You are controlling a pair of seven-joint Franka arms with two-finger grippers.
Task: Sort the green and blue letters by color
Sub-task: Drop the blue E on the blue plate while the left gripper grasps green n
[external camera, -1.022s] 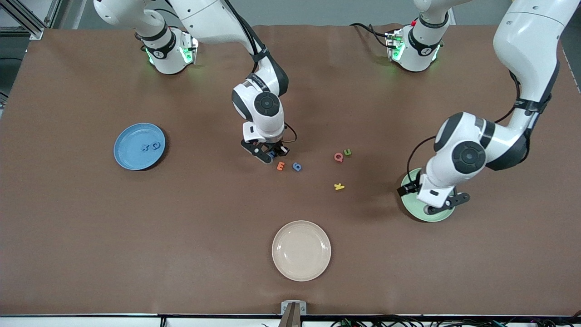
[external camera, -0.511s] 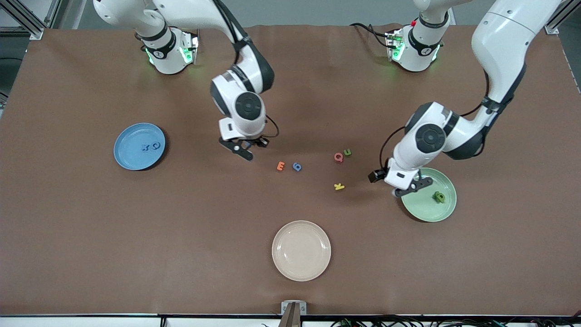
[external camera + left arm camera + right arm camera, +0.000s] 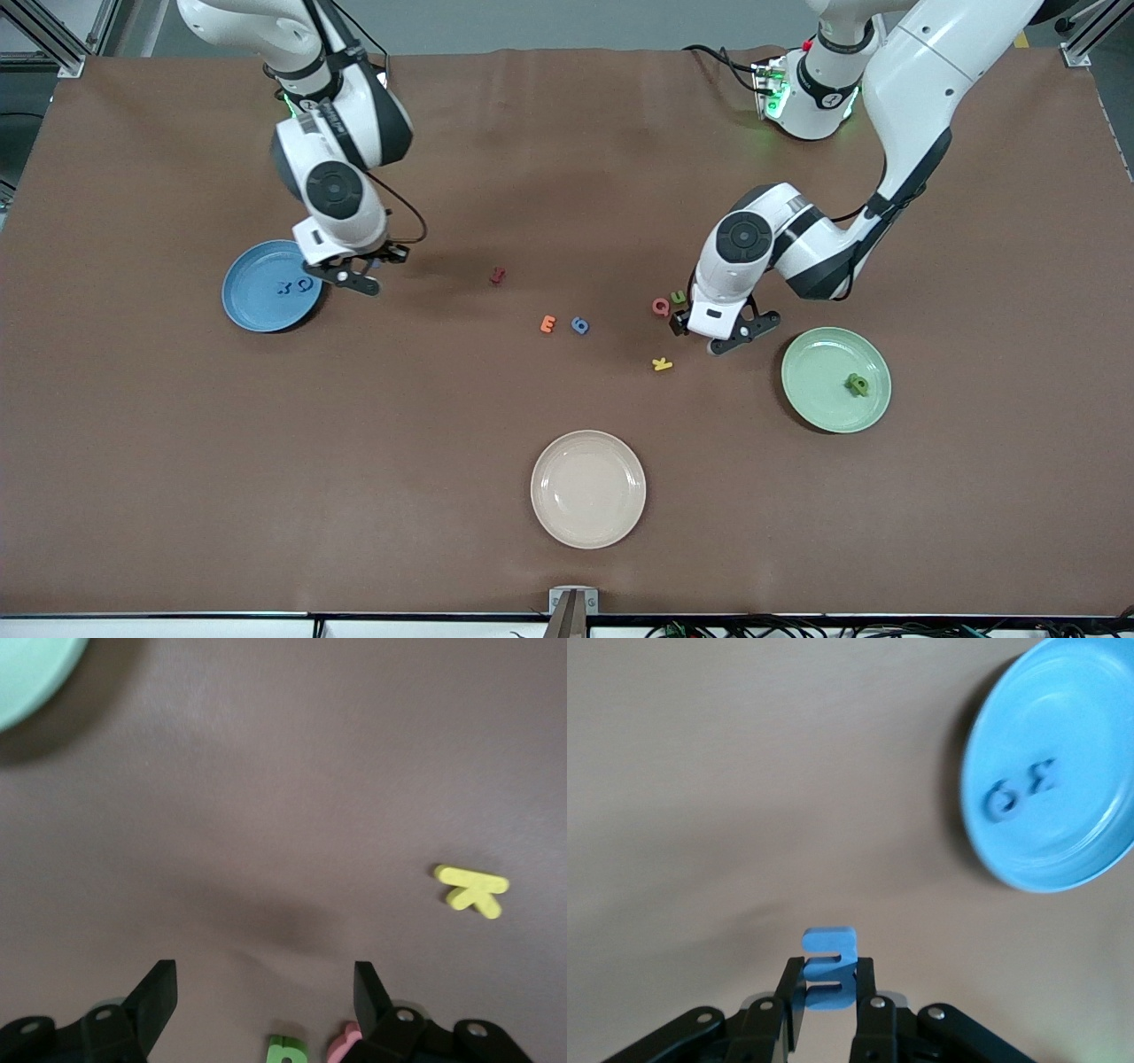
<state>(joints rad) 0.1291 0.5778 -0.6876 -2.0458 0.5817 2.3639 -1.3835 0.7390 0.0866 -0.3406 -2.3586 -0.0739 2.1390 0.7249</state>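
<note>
Non-task clutter on brown desk (image 3: 567, 177)

Cream plate (image 3: 588, 489) at 6 o'clock of desk centre, nearest the front camera. Blue plate (image 3: 257, 306) toward 9 o'clock, at the right arm's end. Green plate (image 3: 824, 408) toward 4 o'clock, at the left arm's end. Orange E (image 3: 548, 324) near centre. Pink Q (image 3: 660, 307) at 3 o'clock of the E. Yellow K (image 3: 662, 363) at 6 o'clock of the Q, apart from it. Small dark red piece (image 3: 498, 276) at 11 o'clock of the E; its shape is too small to tell.
</note>
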